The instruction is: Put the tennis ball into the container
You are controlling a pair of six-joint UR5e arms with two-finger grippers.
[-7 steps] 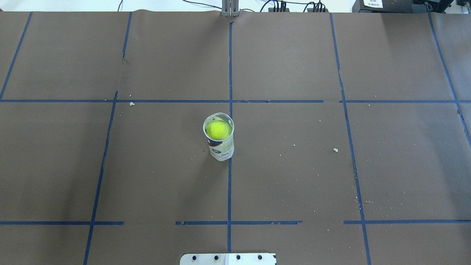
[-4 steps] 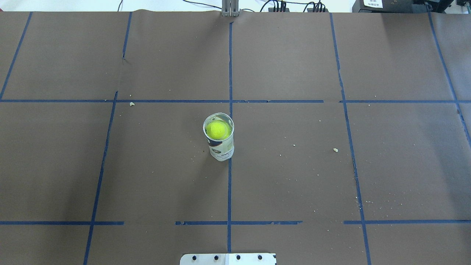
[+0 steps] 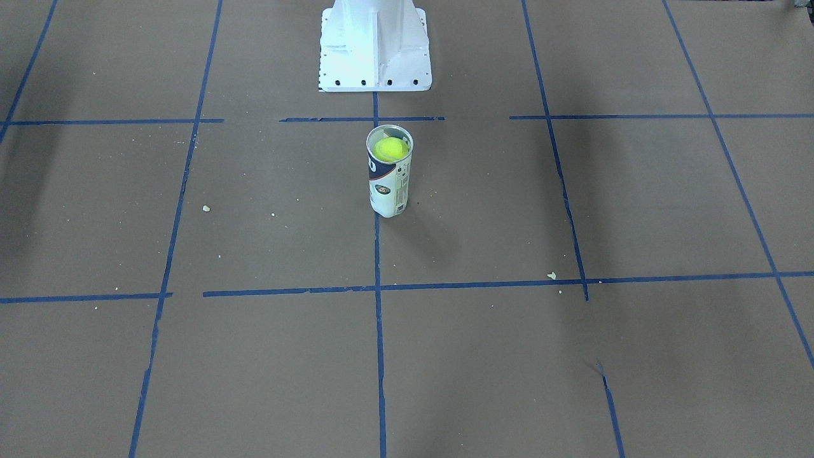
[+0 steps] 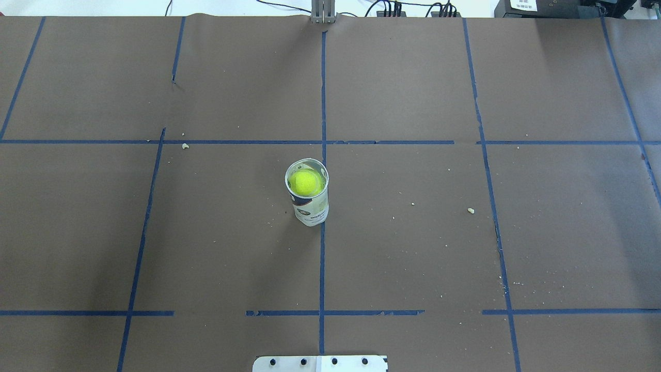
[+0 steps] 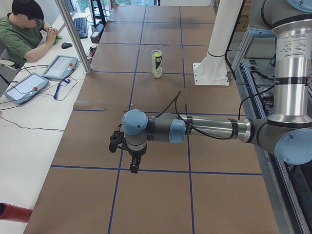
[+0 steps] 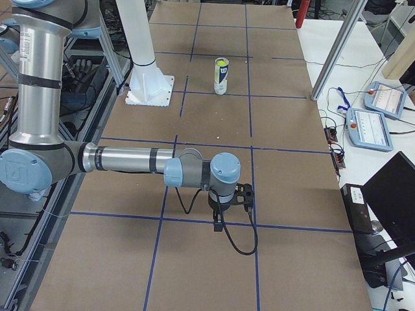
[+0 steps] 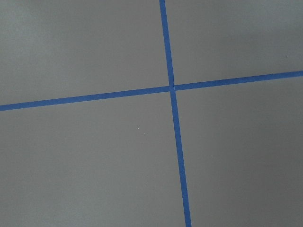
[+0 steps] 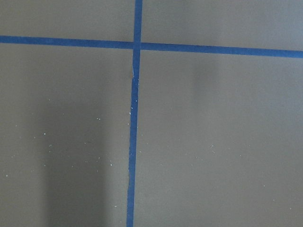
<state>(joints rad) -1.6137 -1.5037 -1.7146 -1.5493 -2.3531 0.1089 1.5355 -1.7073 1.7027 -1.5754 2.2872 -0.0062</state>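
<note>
The container (image 4: 310, 207) stands upright at the middle of the table on the centre tape line, clear with a white and navy label. The yellow-green tennis ball (image 4: 304, 182) sits inside it, just below the open rim. The front-facing view shows the same: tennis ball (image 3: 391, 149) within the container (image 3: 389, 187). Neither gripper touches them. The left gripper (image 5: 132, 165) hangs high over the table far from the container (image 5: 156, 64), seen only from the side. The right gripper (image 6: 219, 223) likewise hangs far from the container (image 6: 221, 76). I cannot tell whether either is open or shut.
The white robot base (image 3: 374, 46) stands close behind the container. Blue tape lines (image 4: 322, 258) cross the brown table, with small crumbs (image 4: 470, 210) scattered about. An operator (image 5: 24, 36) sits at a side desk with tablets (image 5: 59, 67). Both wrist views show only table and tape.
</note>
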